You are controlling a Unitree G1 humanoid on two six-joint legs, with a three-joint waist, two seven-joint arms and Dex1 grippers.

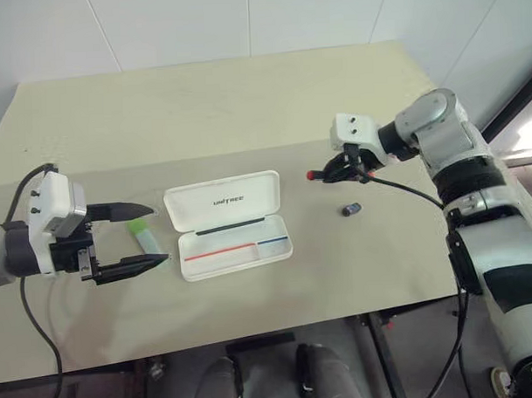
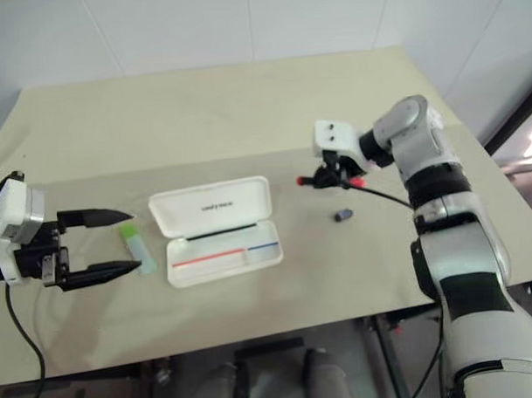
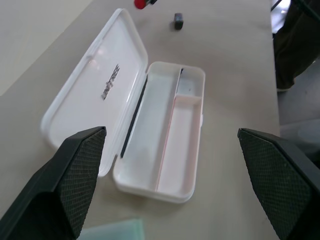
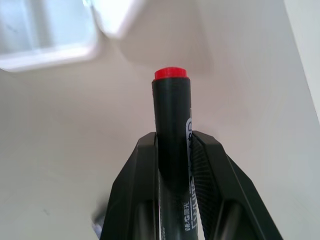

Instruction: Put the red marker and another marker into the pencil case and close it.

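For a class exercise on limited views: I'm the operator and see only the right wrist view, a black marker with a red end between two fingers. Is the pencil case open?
Observer: Yes. The pencil case lies open on the table, lid folded back, tray empty.
Operator: Where's the second marker?
Observer: The green-capped marker lies on the table beside the case, between the open fingers of the left hand.
Operator: Anything else loose nearby?
Observer: A small dark grey object lies on the table, below the right hand, which holds the red marker above the table.
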